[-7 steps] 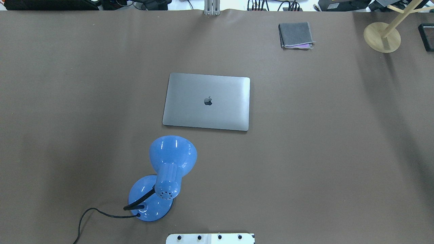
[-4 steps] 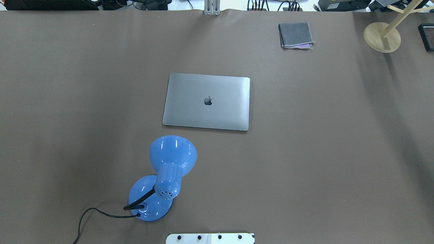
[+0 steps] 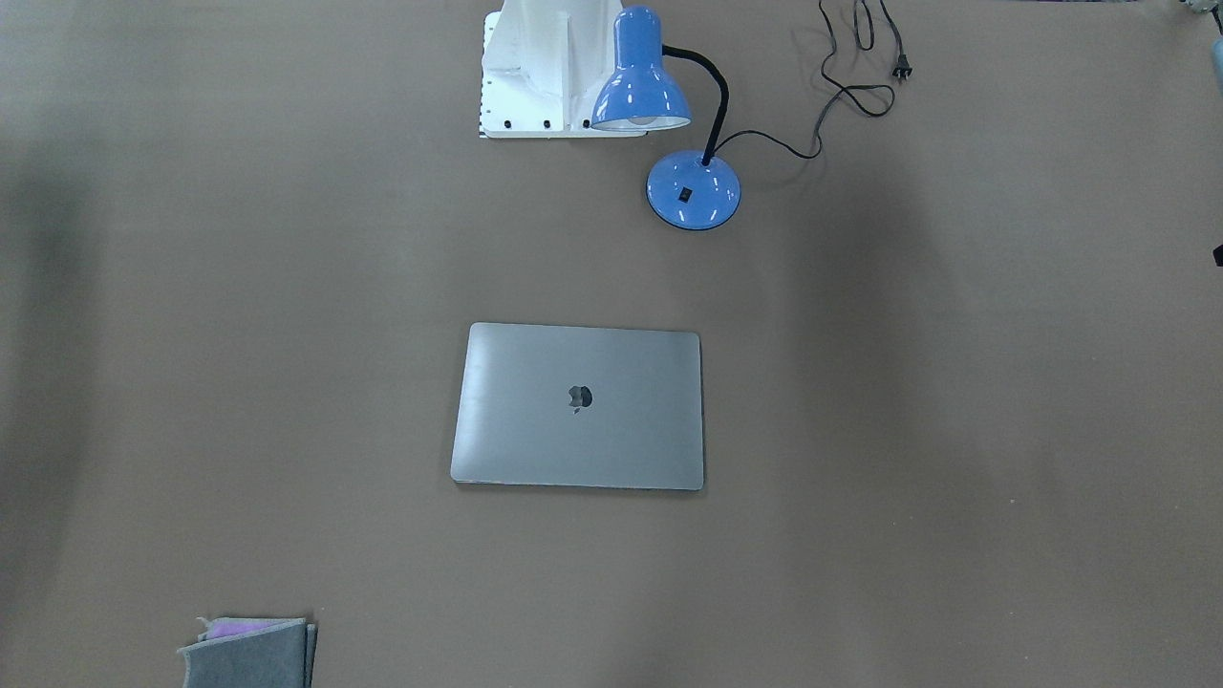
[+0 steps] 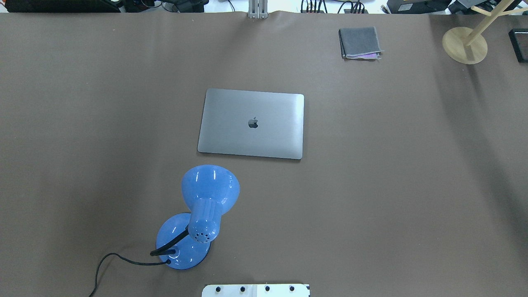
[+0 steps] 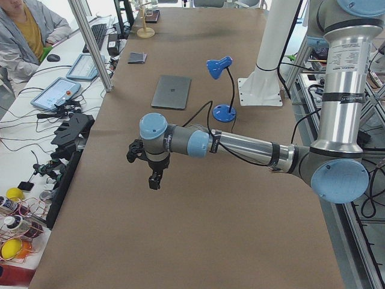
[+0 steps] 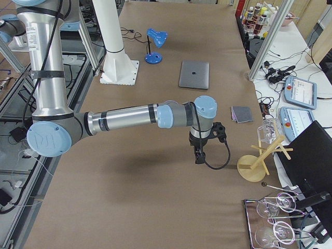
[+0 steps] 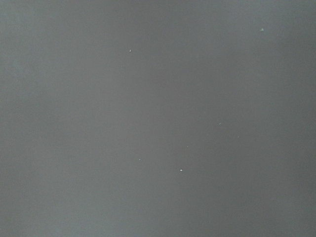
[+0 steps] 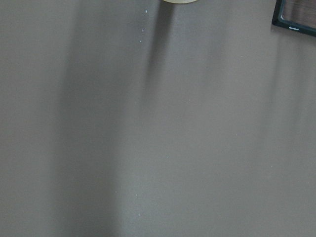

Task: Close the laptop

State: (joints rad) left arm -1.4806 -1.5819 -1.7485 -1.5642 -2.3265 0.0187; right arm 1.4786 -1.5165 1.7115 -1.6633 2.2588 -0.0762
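Observation:
The space-grey laptop lies flat in the middle of the brown table with its lid down and the dark apple logo up. It also shows in the front view and both side views. My left gripper hangs over bare table far toward the robot's left end, well away from the laptop. My right gripper hangs over bare table toward the right end. Both show only in the side views, so I cannot tell if they are open or shut. The wrist views show only table cover, save for the edge of the wooden stand's base and a corner of the black tray in the right one.
A blue desk lamp stands near the robot base, its cord trailing on the table. A grey felt pouch lies at the far right. A wooden stand and a black tray sit at the far right corner.

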